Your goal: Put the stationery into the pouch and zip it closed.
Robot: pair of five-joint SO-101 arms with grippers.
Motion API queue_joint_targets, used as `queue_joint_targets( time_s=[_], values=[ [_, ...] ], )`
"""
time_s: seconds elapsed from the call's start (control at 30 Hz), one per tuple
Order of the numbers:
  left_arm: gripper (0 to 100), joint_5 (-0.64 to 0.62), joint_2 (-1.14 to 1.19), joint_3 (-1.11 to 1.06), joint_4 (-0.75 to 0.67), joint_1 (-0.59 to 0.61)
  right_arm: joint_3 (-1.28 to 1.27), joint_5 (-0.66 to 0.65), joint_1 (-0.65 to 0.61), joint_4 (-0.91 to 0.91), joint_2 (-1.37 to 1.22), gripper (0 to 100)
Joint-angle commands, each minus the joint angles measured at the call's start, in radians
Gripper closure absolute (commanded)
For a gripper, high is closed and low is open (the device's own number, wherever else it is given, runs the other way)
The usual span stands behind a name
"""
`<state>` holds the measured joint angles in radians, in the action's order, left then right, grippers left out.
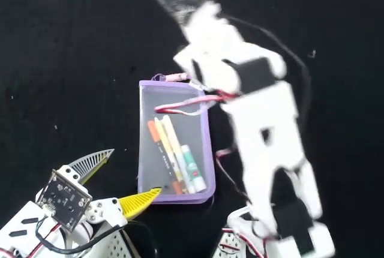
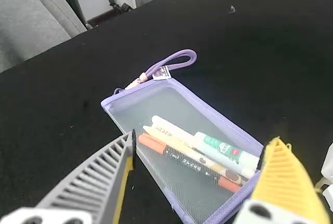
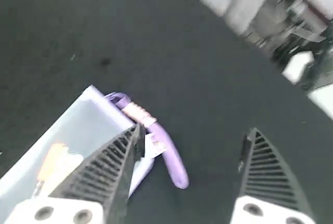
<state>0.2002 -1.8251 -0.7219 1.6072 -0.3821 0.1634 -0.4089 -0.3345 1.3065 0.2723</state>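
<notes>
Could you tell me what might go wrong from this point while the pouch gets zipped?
The left gripper is open by a corner of the pouch, not holding it, so a zipper pull may drag the pouch. The right gripper is open beside the purple loop and may catch it instead. The arm's red wires cross the pouch's top and could snag.
</notes>
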Motion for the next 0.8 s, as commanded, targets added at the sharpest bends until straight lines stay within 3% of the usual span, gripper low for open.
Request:
queue_joint_targets(
  time_s=[0.0,0.3,0.4,0.57,0.77],
  values=[
    [63,-0.015,0.003,0.008,-0.026,0.056,0.004,0.005,0.109,0.091,0.199,70.9],
    [98,-0.015,0.003,-0.047,-0.115,0.272,-0.170,0.005,0.255,0.253,0.522,70.9],
    [95,-0.015,0.003,-0.087,-0.118,0.325,-0.263,0.005,0.273,0.255,0.639,73.6],
    [97,-0.015,0.003,-0.147,-0.155,0.410,-0.469,0.005,0.276,0.247,0.834,89.0],
    [97,-0.015,0.003,-0.372,-0.259,0.487,-0.751,0.003,0.276,0.206,1.061,98.6]
  ],
)
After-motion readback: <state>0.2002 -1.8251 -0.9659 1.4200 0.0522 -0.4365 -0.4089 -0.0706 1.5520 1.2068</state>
